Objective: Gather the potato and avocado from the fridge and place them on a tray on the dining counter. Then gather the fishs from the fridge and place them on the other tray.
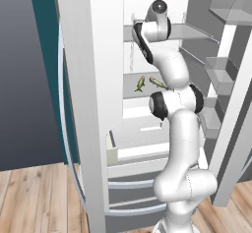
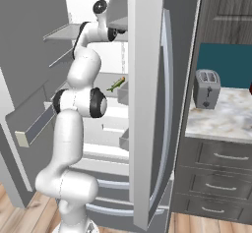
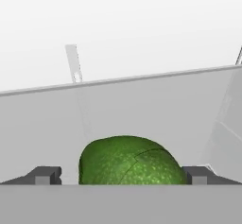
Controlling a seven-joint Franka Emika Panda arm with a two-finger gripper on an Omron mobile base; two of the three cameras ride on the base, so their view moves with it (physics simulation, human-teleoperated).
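Note:
The green avocado (image 3: pixel 127 161) lies on a grey fridge shelf, right between my two dark fingertips. My gripper (image 3: pixel 124 176) is open, one fingertip (image 3: pixel 45 176) on each side of the fruit, not closed on it. The fridge (image 1: pixel 93 104) stands with both doors open and my arm reaches up into its upper shelf. Two slender fish (image 1: pixel 147 83) lie on the middle shelf below the arm; one fish (image 2: pixel 116 84) shows in the right base view. The potato, the trays and the dining counter are out of view.
The open left door (image 1: pixel 86 129) and right door (image 2: pixel 147 104) flank the arm closely. Door bins (image 1: pixel 219 74) hang on the right door. A toaster (image 2: pixel 206 88) sits on a marbled counter (image 2: pixel 221 119) with dark drawers right of the fridge.

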